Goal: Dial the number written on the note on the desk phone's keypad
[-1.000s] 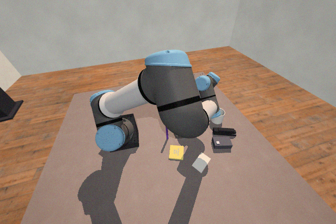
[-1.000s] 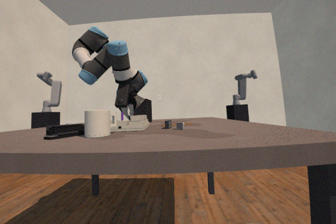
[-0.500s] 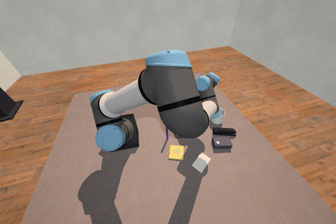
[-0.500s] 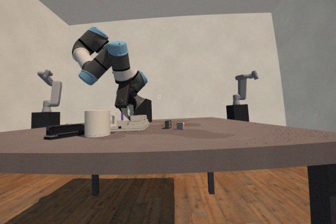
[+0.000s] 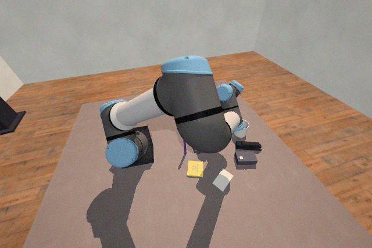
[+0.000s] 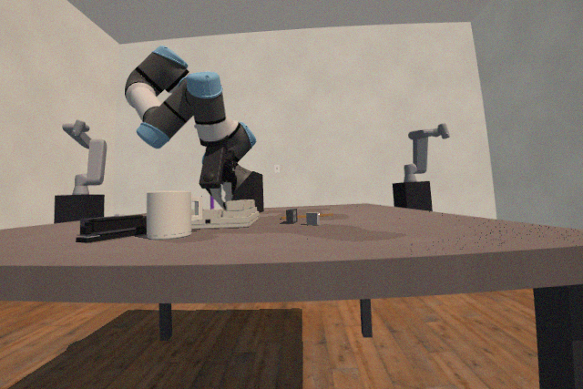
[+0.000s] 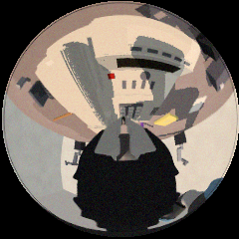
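The cream desk phone [image 6: 230,221] [image 7: 102,32] stands on the table; the arm hides it in the top view. Its handset [image 7: 82,70] looks seated in the cradle, at the left in the wrist view. The keypad [image 7: 130,109] shows small and partly hidden just beyond my fingertips. My gripper [image 6: 225,207] [image 7: 122,117] is shut and empty, pointing down with its tips low over the phone at the keypad's near side. Whether a tip touches a key I cannot tell. The yellow note [image 5: 195,168] [image 7: 165,119] lies beside the phone; its writing is too small to read.
A purple stick [image 5: 185,146] [image 6: 212,202] stands near the phone. A white mug [image 5: 241,131] [image 6: 168,214], a black stapler [image 5: 248,145] [image 6: 113,225], a dark box [image 5: 246,158] and a pale block [image 5: 222,180] are on the table. Two small grey blocks [image 6: 291,216] [image 6: 312,219] stand beyond the phone's other side.
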Available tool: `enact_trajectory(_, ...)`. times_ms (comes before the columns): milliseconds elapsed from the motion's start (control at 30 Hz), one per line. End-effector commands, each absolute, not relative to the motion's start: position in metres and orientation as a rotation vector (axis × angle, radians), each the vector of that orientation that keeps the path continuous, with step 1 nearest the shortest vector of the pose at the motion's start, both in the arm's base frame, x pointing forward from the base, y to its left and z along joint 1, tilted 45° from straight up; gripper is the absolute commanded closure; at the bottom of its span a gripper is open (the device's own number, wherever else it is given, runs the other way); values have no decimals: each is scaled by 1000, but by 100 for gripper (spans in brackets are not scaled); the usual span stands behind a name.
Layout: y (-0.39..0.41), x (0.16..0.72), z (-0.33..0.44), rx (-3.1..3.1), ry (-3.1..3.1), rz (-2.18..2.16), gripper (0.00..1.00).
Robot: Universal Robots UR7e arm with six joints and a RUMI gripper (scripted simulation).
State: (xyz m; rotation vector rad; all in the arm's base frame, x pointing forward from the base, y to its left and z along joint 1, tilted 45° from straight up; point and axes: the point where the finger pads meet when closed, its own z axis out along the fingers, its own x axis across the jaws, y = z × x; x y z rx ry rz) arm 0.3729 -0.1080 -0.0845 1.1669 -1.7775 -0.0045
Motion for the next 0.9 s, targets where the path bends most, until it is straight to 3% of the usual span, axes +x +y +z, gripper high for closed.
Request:
enact_trajectory(0,-108,373,-85,1168,-1778,-4,100)
enact_trajectory(867,-110,373,-87,1168,-1778,-4,100)
